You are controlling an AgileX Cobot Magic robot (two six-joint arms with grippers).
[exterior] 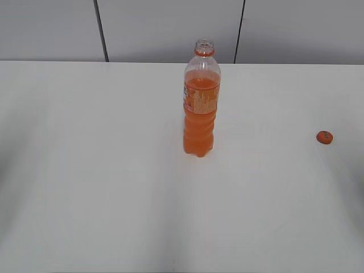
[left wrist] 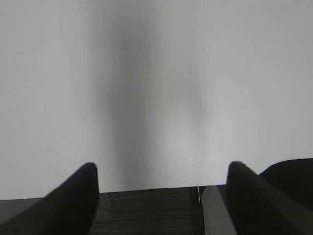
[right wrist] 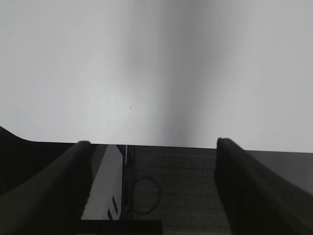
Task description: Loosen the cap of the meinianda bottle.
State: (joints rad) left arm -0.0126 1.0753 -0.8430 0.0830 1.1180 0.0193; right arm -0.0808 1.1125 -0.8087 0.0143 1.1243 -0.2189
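The meinianda bottle (exterior: pixel 201 102) stands upright near the middle of the white table (exterior: pixel 85 170) in the exterior view; its mouth is open with no cap on it, and the orange neck ring shows. The cap (exterior: pixel 324 137), small and orange with a dark mark, lies on the table far to the right. Neither arm shows in the exterior view. My left gripper (left wrist: pixel 161 169) is open and empty over the table's near edge. My right gripper (right wrist: pixel 151 142) is open and empty, also at the near edge. Neither wrist view shows the bottle or the cap.
Grey wall panels (exterior: pixel 170 28) stand behind the table's far edge. Both wrist views show the table's front edge with dark floor below; a white post (left wrist: pixel 215 210) and a white block with a cable loop (right wrist: pixel 105 186) sit under it.
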